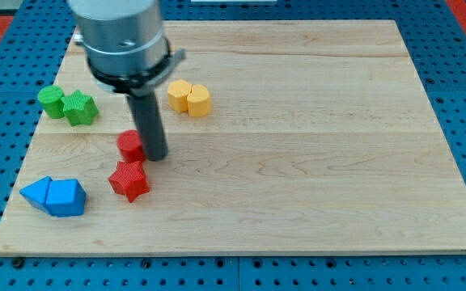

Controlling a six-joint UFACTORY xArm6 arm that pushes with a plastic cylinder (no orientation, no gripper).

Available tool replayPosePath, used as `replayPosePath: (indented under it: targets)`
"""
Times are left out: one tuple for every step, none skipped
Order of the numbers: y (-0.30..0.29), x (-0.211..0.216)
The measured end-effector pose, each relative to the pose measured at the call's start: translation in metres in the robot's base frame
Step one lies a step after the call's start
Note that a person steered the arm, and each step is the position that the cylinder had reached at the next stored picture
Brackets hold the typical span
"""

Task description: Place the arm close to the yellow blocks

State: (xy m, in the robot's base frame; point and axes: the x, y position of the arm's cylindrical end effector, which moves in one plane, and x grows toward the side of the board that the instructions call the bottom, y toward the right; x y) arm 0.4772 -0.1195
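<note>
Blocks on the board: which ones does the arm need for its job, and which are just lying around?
For the job:
- two yellow blocks, touching, near the view's top
- my tip, below them and to their left

Just lying about:
- red cylinder, beside my tip
- red star
- two green blocks
- two blue blocks

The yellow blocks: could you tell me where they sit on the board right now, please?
The two yellow blocks sit touching, side by side, in the camera view's upper left-centre, right of the green blocks and up-right of my tip.
</note>
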Motion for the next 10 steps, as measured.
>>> replayPosePath:
  targets:
    - [0.007,0.0]
    - [0.073,0.022]
    - [0.137,0.021]
    - [0.17,-0.044]
    - [0.116,-0.111]
    - [0.07,-0.17]
    - [-0.009,-0.219]
    - [-0.067,-0.216]
    - [-0.011,-0.214]
    - [0.069,-0.175]
